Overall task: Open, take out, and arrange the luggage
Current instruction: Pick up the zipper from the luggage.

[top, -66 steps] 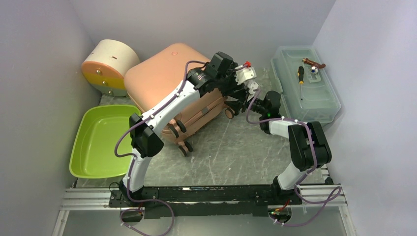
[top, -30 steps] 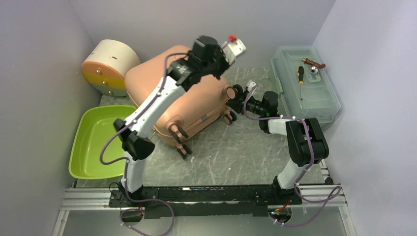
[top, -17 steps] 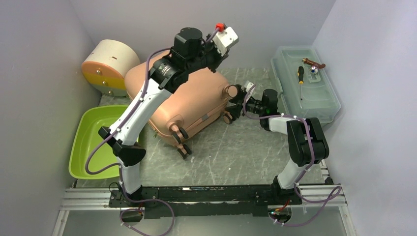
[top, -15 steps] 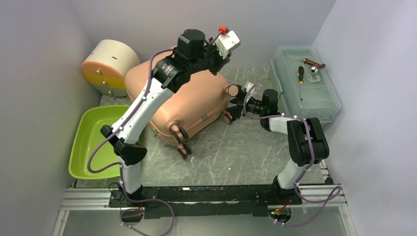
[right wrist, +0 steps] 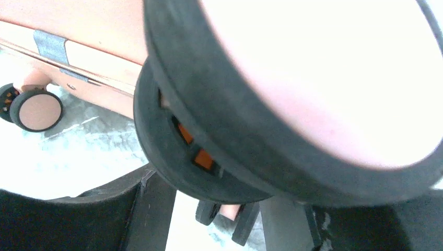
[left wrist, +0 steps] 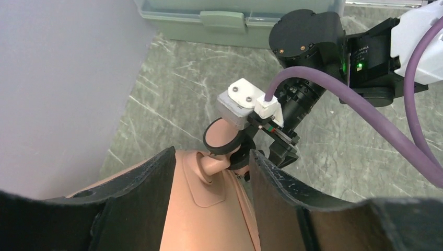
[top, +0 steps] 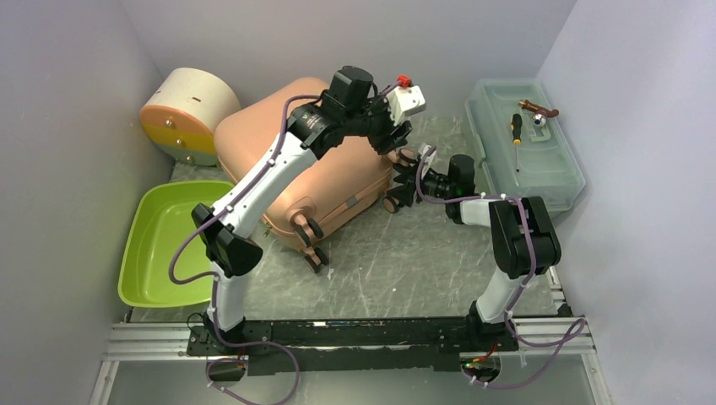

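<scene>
Centre of the overhead frame, on the grey worktop (top: 397,261), lies the luggage (top: 262,139): salmon-pink hard shell, rounded corners, dark wheels (top: 317,253), shut. Left end effector (left wrist: 211,157) hangs with fingers apart over its upper-right corner; right end effector (top: 411,179), also apart, is between two wheels. Opening likely needs one arm steadying while the other works the seam
</scene>
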Tool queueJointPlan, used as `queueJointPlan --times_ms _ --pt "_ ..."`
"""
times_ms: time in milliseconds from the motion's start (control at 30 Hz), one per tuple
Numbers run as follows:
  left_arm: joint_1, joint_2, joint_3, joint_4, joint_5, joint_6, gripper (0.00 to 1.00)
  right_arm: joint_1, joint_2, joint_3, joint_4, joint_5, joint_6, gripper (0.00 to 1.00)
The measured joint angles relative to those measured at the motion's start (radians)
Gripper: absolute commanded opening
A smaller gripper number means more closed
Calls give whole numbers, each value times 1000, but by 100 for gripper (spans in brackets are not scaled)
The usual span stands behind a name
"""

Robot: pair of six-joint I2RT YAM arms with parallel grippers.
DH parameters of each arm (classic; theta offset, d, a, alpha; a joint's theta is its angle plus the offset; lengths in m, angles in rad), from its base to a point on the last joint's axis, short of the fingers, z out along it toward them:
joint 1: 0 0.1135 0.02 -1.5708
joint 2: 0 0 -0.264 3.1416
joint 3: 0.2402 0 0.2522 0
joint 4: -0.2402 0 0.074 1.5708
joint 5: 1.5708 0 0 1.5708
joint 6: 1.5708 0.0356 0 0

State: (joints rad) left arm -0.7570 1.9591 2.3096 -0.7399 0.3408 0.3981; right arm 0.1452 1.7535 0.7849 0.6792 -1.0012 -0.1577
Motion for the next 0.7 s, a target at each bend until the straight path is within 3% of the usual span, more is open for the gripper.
queueJointPlan --times_ms 400,467,700 --pt "3 35 -39 -8 18 3 62 21 46 -5 143 36 132 55" --pt "10 35 -39 -7 22 -1 63 26 46 -9 153 54 143 50" --pt "97 27 -39 -6 31 -31 65 30 46 -12 157 111 131 11"
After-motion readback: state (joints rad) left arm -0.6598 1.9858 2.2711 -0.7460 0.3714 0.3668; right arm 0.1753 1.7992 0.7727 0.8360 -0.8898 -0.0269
